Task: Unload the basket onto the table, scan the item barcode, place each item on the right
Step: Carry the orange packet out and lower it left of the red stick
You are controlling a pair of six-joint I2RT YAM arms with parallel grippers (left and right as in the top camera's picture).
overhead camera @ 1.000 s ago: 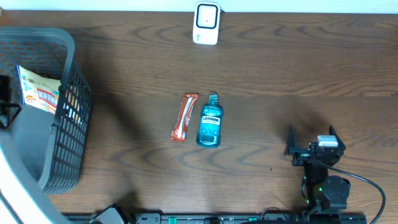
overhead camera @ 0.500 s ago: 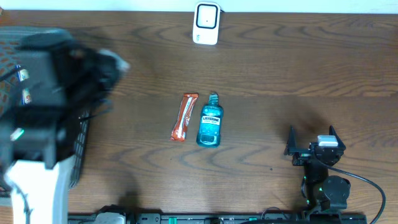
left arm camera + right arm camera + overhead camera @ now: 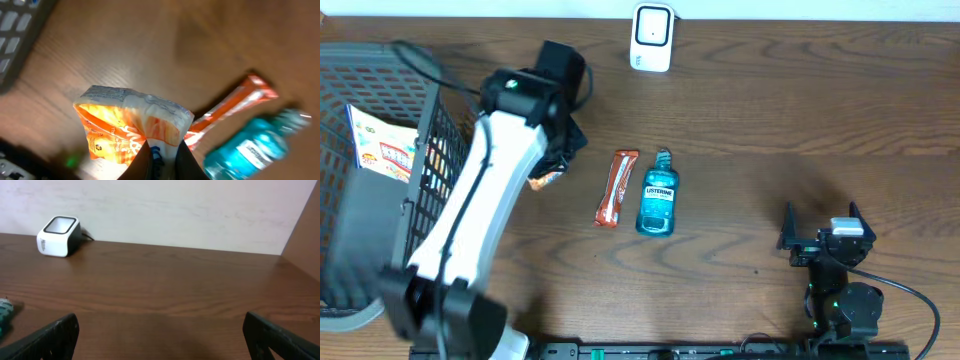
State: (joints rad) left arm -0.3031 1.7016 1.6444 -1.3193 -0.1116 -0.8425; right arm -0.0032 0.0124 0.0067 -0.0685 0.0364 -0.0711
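Table (image 3: 770, 110): scanner (image 3: 652, 38), bottle (image 3: 658, 200) (mouthwash), perhaps snack bar (image 3: 616, 188).

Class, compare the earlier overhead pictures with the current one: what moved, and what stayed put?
The left arm swung rightward from over the basket to above the table, left pincer shut on an orange packet, near the orange bar. Unchanged: the bar, mouthwash bottle, scanner, the pack in the basket and the open right pincer.

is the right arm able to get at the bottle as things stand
Likely yes: the right gripper is open and empty, and only bare table lies between it and the bottle.
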